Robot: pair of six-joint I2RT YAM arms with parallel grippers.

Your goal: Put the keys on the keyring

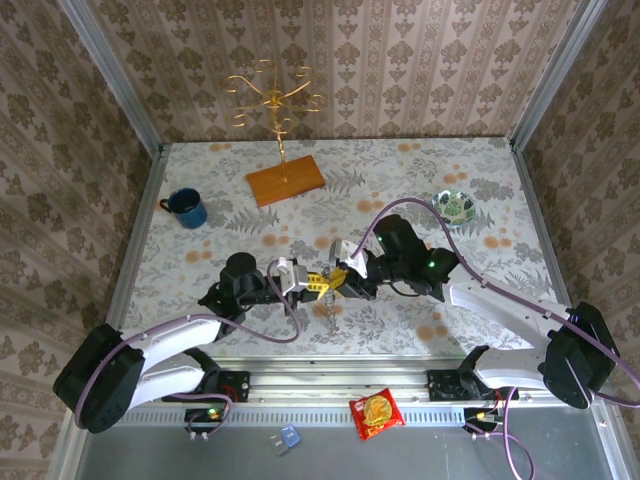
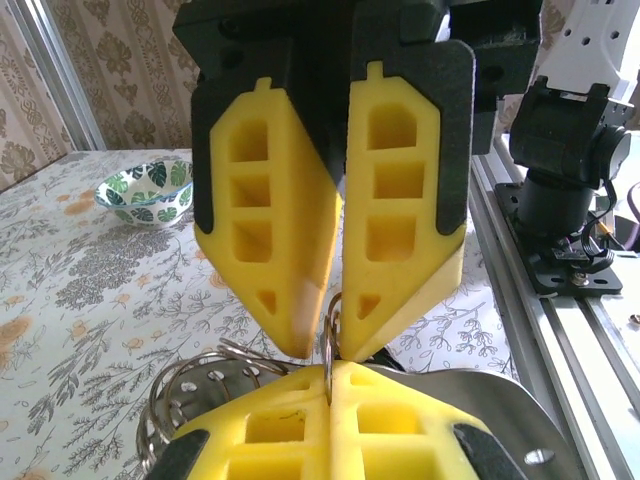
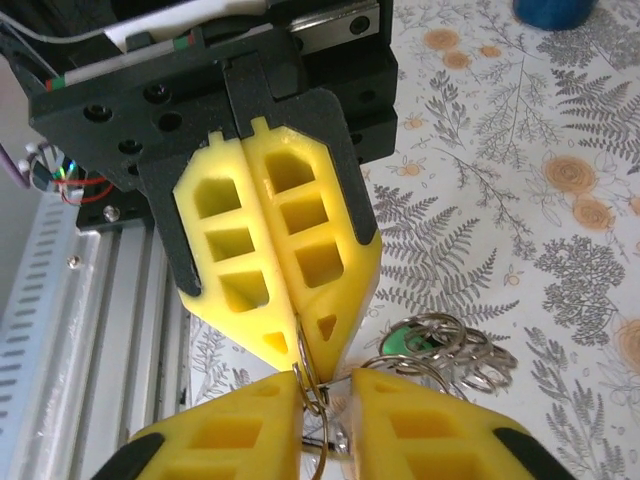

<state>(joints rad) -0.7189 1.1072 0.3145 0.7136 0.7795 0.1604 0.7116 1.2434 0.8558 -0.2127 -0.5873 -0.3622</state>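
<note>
Red packet [image 1: 377, 412] lies bottom centre. Above it, mid-frame, left gripper [image 3: 297, 352] and right gripper [image 2: 335, 332] meet tip to tip, the left pressed onto the keyring [image 3: 312, 385] wire, the right still closing on it; green key [image 3: 398, 343] sits among its coils. Mug [image 1: 187, 208] upper left, gold stand [image 1: 275, 100] beyond

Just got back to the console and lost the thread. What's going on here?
Both arms meet above the middle of the patterned table. The left pincer is shut and the right pincer is still closing on the same thin grey metal wire ring, tip to tip. A bunch of silvery split rings with a green-headed key sits just beside it. Whether any key is threaded on yet can't be told.
</note>
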